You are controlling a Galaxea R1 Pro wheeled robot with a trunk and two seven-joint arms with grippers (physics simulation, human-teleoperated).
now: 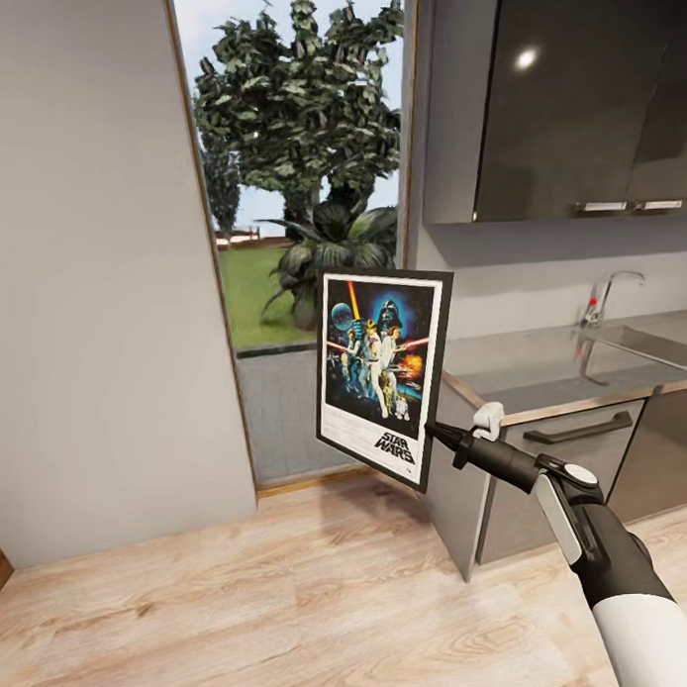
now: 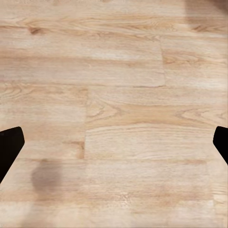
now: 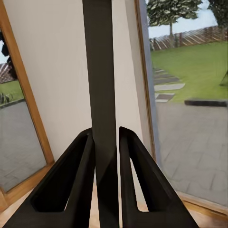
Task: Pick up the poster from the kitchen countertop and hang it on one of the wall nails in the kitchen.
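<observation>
Beside the kitchen countertop (image 1: 542, 361) and window (image 1: 303, 167), the right gripper (image 1: 433, 434) pinches the poster (image 1: 384, 377) by its right edge. Its title reads "STAR WARS". The left gripper (image 2: 114, 147), fingertips (image 2: 9, 147) cut off at the frame edges, hangs spread over wooden floor (image 2: 118, 71).

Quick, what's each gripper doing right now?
Left gripper: open, holding nothing.
Right gripper: closed on the poster.
</observation>
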